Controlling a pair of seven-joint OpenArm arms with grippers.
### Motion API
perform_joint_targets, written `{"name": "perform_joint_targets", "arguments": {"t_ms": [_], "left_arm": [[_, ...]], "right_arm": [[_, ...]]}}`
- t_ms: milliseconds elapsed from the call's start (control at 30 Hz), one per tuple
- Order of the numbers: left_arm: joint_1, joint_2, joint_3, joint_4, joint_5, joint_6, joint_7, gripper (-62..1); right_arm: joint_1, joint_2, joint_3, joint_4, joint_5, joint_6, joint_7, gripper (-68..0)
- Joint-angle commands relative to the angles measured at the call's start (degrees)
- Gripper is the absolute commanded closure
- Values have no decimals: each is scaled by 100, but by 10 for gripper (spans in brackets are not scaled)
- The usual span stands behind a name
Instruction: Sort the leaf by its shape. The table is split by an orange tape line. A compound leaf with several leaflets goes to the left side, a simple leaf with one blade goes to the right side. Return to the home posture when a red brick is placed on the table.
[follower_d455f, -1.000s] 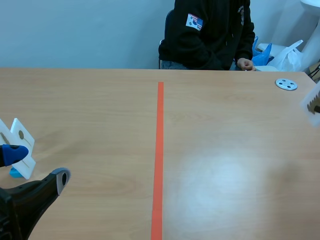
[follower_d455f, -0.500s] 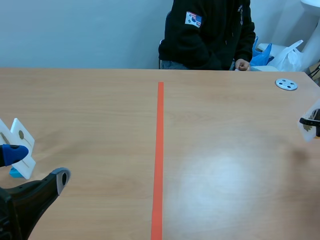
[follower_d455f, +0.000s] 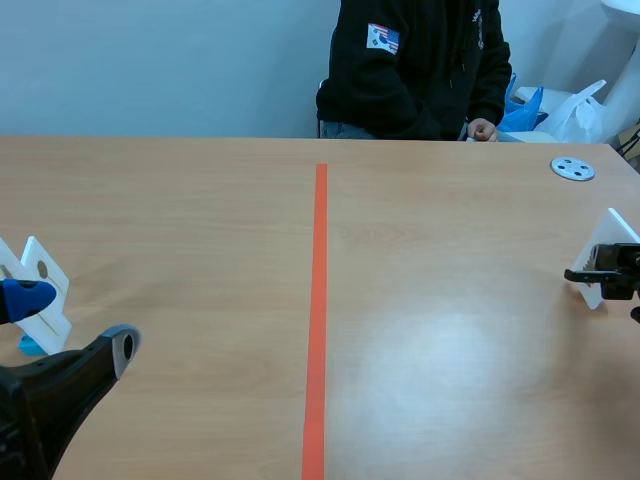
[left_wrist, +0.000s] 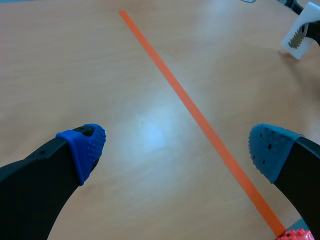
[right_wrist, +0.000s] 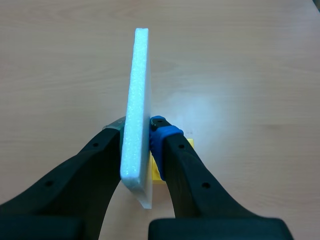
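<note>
**A:** Moved since the last look?
**B:** The right claw (follower_d455f: 600, 272) has been brought down and inward from the table's right edge. The leaf card (follower_d455f: 618, 230) was carried down with it. The left arm is found almost as before.

**A:** Right claw, state?
**B:** Clamped on the leaf card. In its wrist view the card is seen edge-on and upright, pinched between both pads near its lower end. A yellow block (right_wrist: 186, 146) is noted low, just past the blue-padded finger. Contact with the card cannot be told.

**A:** Which side of the line?
**B:** Claw and card are held well to the right of the orange tape line (follower_d455f: 319, 300).

**A:** Leaf shape?
**B:** A dark toothed print is made out on the card's face from the left wrist view. It is too small to be classed.

**A:** Left claw (left_wrist: 177, 150)?
**B:** Spread wide, with nothing gripped; the tape line is seen running under and ahead of it. A second white card (follower_d455f: 45, 290) is stood just beside it. A red studded piece (left_wrist: 296, 235) is noted at the foot of one finger.

**A:** Anything else?
**B:** A person (follower_d455f: 415, 60) is seated across the table (follower_d455f: 200, 200).
</note>
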Motion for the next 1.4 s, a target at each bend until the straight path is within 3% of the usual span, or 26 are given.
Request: {"name": "perform_joint_targets", "arguments": {"t_ms": [0,233,433,667,800,1000,1200,1367], "left_arm": [[-28,-2,-46,103,-39,-9,-96,-611],[-28,-2,-46,103,-39,-9,-96,-611],[-28,-2,-46,103,-39,-9,-94,-611],[-28,-2,-46,103,-39,-9,-94,-611],[-28,-2,-46,103,-39,-9,-92,-611],[-26,-2,-46,103,-37,-9,-85,-611],[-26,-2,-46,103,-37,-9,-79,-611],[-26,-4,-48,103,-37,-11,-70,-611]], "right_arm": [[66,94,74,105,70,-20,103,-21],[42,94,74,105,146,-20,76,-113],[42,94,74,107,144,-20,72,-357],[42,188,90,201,164,-13,411,-554],[-15,350,92,472,391,7,365,-660],[-461,629,382,1456,723,142,-229,-679],[-1290,710,1102,2896,940,494,-1001,-679],[-2140,708,1530,4181,968,529,-1440,-679]]}}
